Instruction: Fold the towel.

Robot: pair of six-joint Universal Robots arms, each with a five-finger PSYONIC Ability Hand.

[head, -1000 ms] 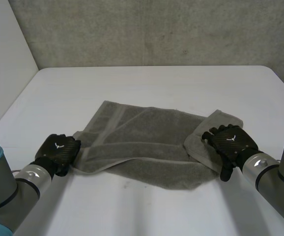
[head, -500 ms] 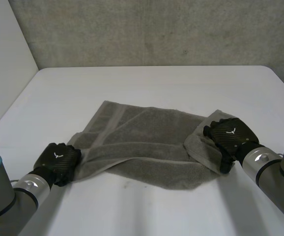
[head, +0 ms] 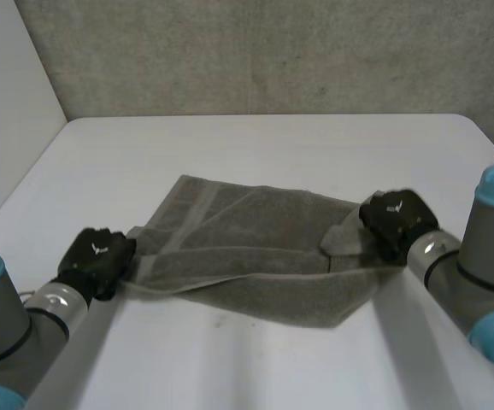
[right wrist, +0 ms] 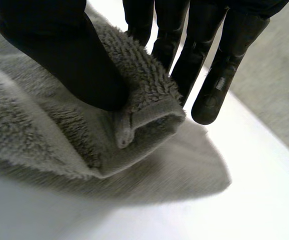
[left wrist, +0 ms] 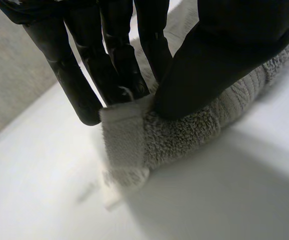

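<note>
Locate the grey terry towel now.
Head view: the grey terry towel lies on the white table, its ends pinched by the left hand and right hand.

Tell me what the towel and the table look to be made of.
Towel: grey terry cloth, likely cotton; looped pile shows, with a flat woven band by the hem. Table: white, smooth, matt top, perhaps laminate or painted board.

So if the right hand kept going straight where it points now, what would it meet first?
The grey towel: the right hand, pinching one corner, points inward over the cloth's middle, so it would likely drag across that. Its height above the cloth is unclear.
</note>
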